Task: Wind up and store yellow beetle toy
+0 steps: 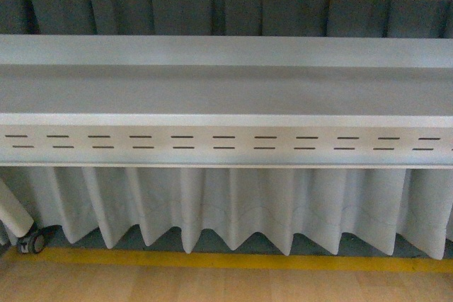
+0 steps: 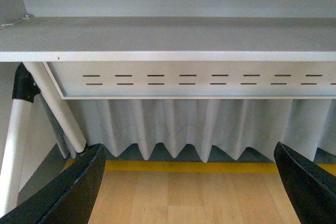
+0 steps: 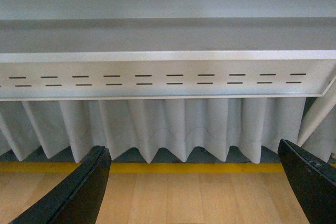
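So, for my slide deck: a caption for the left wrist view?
Open left gripper facing a slotted white table edge and pleated skirt; no toy in sight.

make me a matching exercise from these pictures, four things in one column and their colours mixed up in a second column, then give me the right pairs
Things:
1. pleated curtain
2. stripe on the floor
3. left gripper fingers
4. floor

Colours:
A. yellow
B. light wood
C. black
D. pale grey

Pairs: 1-D, 2-A, 3-C, 4-B

The yellow beetle toy shows in none of the views.
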Controlling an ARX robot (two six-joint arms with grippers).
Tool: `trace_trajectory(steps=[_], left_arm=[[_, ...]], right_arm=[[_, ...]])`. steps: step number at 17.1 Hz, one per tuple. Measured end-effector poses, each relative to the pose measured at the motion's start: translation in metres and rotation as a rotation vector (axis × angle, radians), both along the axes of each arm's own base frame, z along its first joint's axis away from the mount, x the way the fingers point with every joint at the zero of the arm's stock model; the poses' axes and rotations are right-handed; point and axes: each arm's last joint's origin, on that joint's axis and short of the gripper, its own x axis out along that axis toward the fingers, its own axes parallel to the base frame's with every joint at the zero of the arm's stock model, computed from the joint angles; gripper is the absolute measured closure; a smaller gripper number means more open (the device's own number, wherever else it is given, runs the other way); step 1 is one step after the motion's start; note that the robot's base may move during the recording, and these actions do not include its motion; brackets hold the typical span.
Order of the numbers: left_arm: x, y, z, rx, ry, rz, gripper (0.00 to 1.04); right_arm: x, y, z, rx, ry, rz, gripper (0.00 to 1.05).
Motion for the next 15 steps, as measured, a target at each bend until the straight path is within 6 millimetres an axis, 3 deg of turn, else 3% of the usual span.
trace_trajectory(steps=[15], left_arm=[[0.0000,0.0000,0.0000,0.000,0.000,0.000,0.07]], right_arm=[[0.0000,0.0000,0.0000,0.000,0.000,0.000,0.07]])
